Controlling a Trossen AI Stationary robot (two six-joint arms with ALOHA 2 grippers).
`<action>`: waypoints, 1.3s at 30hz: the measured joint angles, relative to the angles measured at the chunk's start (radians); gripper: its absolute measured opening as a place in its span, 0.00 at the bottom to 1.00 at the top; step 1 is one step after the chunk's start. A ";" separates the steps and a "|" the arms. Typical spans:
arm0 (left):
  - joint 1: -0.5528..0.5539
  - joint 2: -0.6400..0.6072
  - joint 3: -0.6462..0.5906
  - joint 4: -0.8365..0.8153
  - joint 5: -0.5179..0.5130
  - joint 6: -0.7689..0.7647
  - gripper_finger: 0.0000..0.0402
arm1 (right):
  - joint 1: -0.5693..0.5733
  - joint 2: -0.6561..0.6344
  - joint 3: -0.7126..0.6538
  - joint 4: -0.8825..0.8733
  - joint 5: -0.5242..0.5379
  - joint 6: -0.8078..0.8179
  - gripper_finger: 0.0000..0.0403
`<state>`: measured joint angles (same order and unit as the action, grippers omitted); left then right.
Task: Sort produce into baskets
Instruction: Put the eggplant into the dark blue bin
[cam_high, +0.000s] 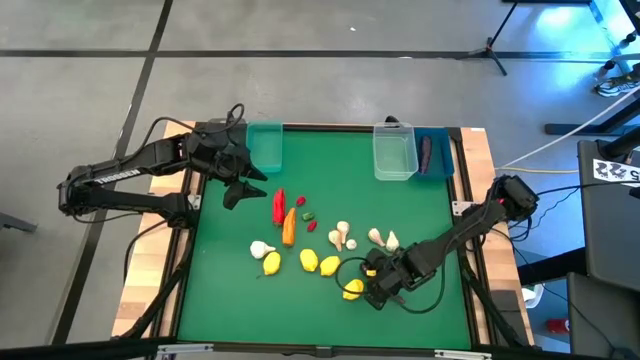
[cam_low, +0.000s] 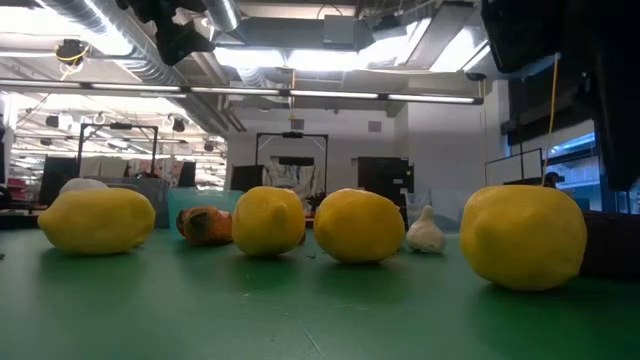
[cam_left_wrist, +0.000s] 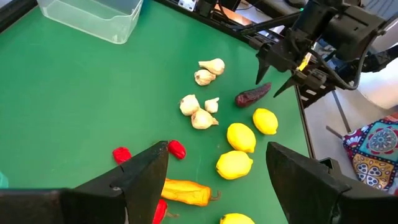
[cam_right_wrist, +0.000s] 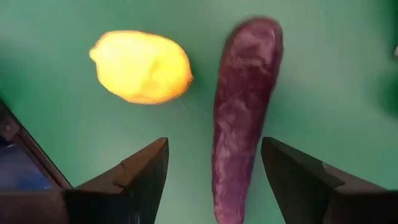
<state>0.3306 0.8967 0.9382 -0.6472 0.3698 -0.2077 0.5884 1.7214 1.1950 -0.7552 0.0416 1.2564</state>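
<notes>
Though partly hidden low, eggplant (cam_right_wrist: 242, 118) shows.

In the right wrist view we see the eggplant (cam_right_wrist: 242, 118) cut off by the frame edge. In the high view the right tool (cam_high: 377, 291) hides that eggplant, and the berries (cam_high: 310, 221) are too small to tell.

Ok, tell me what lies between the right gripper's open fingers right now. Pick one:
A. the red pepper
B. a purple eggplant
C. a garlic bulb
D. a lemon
B: in the right wrist view the purple eggplant lies lengthwise between the right gripper's open fingers, still on the green mat, while a lemon sits off to one side, outside the fingers.
</notes>
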 joint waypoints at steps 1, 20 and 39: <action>-0.001 0.000 0.000 0.000 0.000 0.000 0.66 | 0.000 0.000 0.000 0.011 0.011 -0.004 0.64; -0.003 0.000 0.000 0.002 0.000 0.012 0.66 | -0.028 0.136 0.000 -0.047 -0.069 0.018 0.94; -0.003 0.000 0.000 0.001 0.000 0.031 0.66 | -0.033 0.157 0.000 -0.007 -0.044 0.000 0.28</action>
<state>0.3279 0.8967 0.9382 -0.6464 0.3702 -0.1765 0.5556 1.8782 1.1954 -0.7620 -0.0023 1.2564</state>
